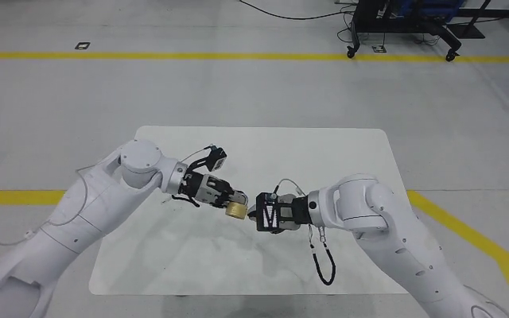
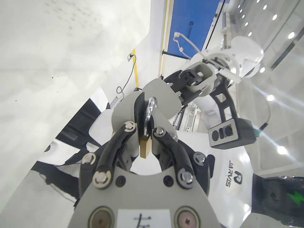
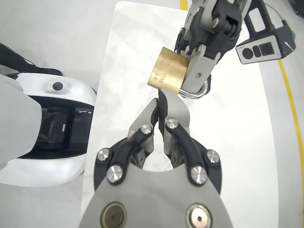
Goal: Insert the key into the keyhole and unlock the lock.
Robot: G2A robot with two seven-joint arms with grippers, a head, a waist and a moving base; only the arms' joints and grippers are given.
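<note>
Padlock (image 3: 167, 71) clamped in left tool (image 2: 152, 100); right tool (image 3: 160, 103) pinched shut, contents undetermined.
Advise squaring its tip to the brass end face before advancing.

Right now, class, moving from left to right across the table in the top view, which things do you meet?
Left gripper → lock → right gripper → black cable loop
</note>
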